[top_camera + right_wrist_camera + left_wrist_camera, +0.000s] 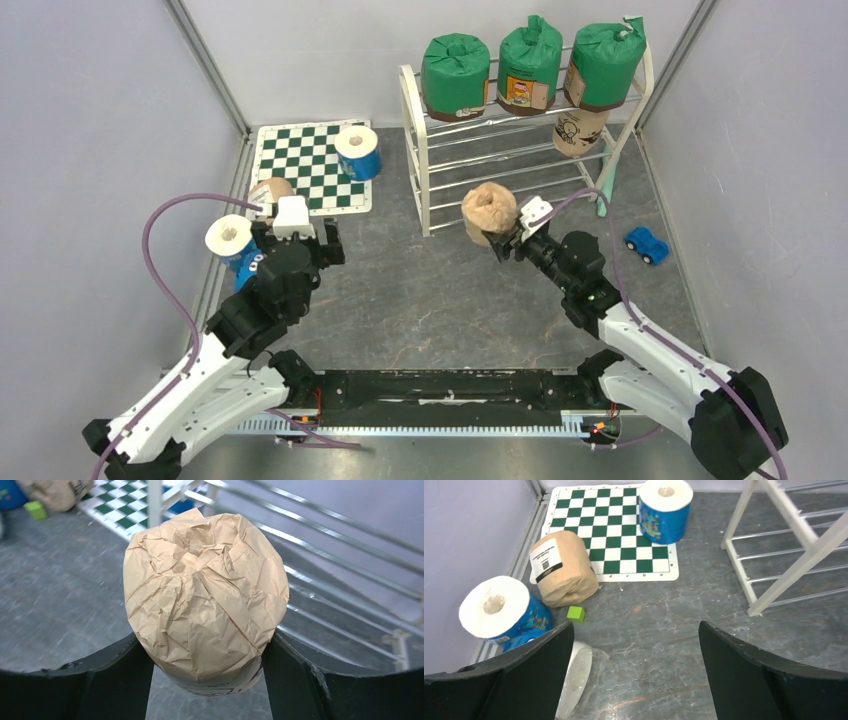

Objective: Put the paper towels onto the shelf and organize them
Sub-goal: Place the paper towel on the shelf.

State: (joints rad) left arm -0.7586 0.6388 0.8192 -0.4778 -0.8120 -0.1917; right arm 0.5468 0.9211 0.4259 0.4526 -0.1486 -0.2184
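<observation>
Three green paper towels (455,75) (530,65) (605,62) stand on the top tier of the white shelf (415,150), with a tan roll (578,130) on the tier below. My right gripper (205,640) is shut on another tan roll (205,590), held in the air just before the shelf's lower rods (488,212). My left gripper (635,630) hangs open over bare floor with nothing between its fingers. Ahead of it lie a tan roll (563,570) and a white, blue-wrapped roll (499,610). A white roll end (574,675) shows by its left finger. Another blue-wrapped roll (665,510) stands on the chessboard.
The checkered chessboard mat (300,165) lies left of the shelf. A small green cube (575,613) sits on the floor beside the tan roll. A blue toy car (647,244) is at the right, near the shelf's end. Grey walls close in on both sides.
</observation>
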